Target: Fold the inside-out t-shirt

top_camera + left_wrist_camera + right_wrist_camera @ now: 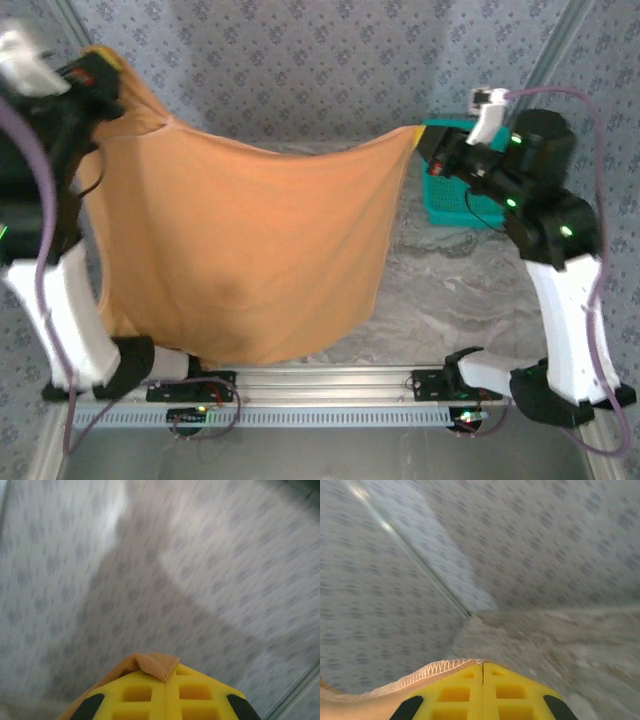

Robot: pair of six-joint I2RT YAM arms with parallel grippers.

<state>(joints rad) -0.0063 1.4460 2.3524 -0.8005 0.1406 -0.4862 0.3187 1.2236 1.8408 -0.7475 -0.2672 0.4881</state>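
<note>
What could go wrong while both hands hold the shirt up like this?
1. The left hand pinches only a small tip of the t-shirt; it might slip out.
2. The hanging cloth drapes beside the left arm and could snag there.
3. The right hand sits close to the teal basket and may knock it.

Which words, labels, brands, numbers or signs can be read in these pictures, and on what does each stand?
None can be read.
The t-shirt shows plain orange-brown cloth, no label or print in view.
The wall covering bears a repeated grey pattern, not letters.
The teal basket shows no marking.
The white part atop the right arm is too blurred to tell.
</note>
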